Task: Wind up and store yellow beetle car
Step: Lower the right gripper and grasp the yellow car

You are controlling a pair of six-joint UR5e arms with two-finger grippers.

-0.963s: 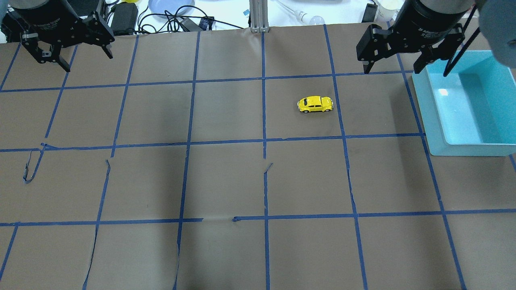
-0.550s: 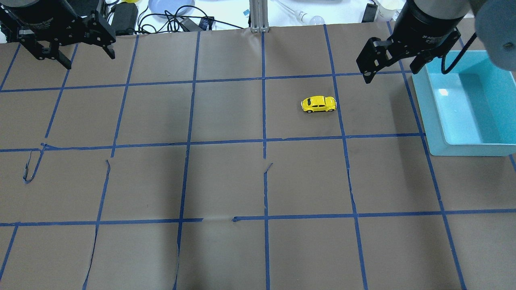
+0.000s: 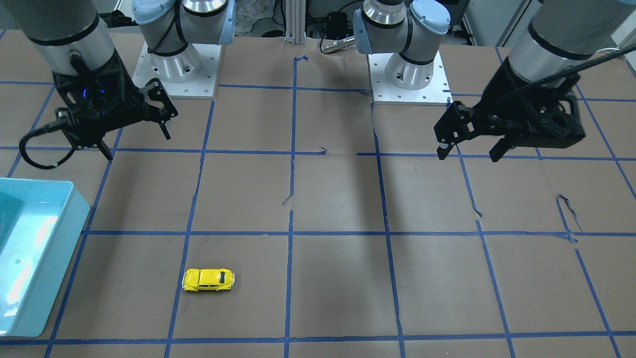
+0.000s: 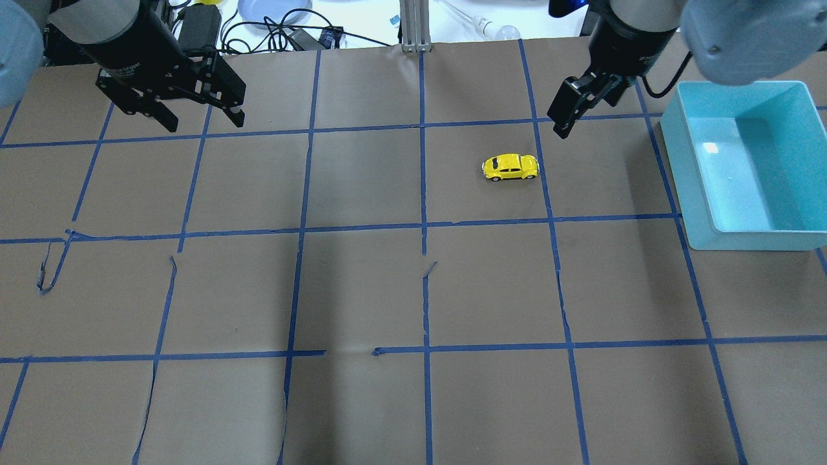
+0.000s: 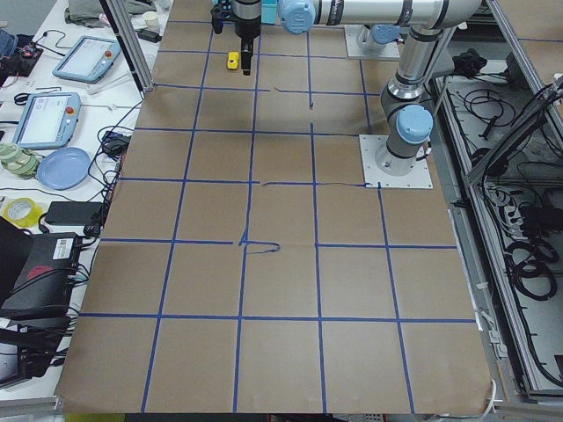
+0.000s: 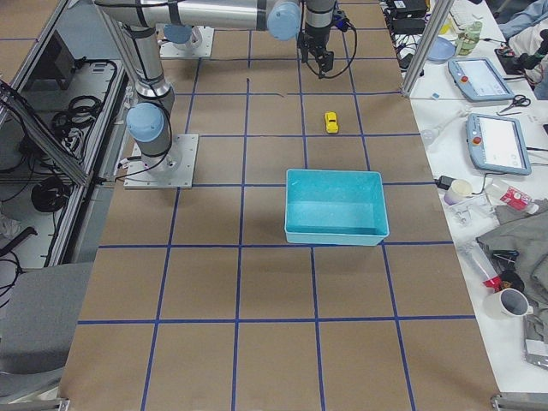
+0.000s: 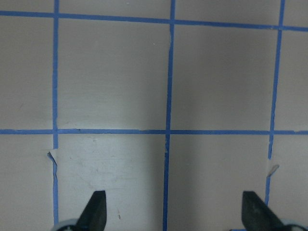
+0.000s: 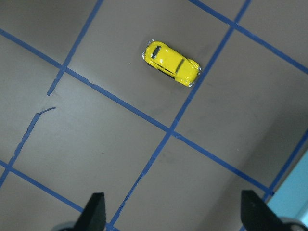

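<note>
Overhead exterior shows the yellow beetle car [image 4: 510, 167] standing upright on its wheels on the tabletop [image 4: 362, 290]. It sits inside one square of the grid of blue tape lines [image 4: 423, 194], with one end close beside a line. Nothing touches it.

Nearest to it is the right tool [image 8: 175, 214], which hangs above the tabletop a short way from the car. Its wrist camera looks down past both fingertips [image 8: 96, 211], which stand wide apart with nothing between them. From there the car lies ahead of the fingertips and slightly toward the left one, set diagonally to the frame. A tape crossing lies between the car and the tool.

On the far side of the right tool from the car sits a teal bin [image 4: 685, 194], resting on the tabletop. One corner of it shows at the lower right of the right wrist view.

Well apart from the car, across the tabletop, the left tool [image 3: 467, 155] hangs with its fingers spread and nothing between them. Under it the left wrist view shows only brown covering and tape lines.
</note>
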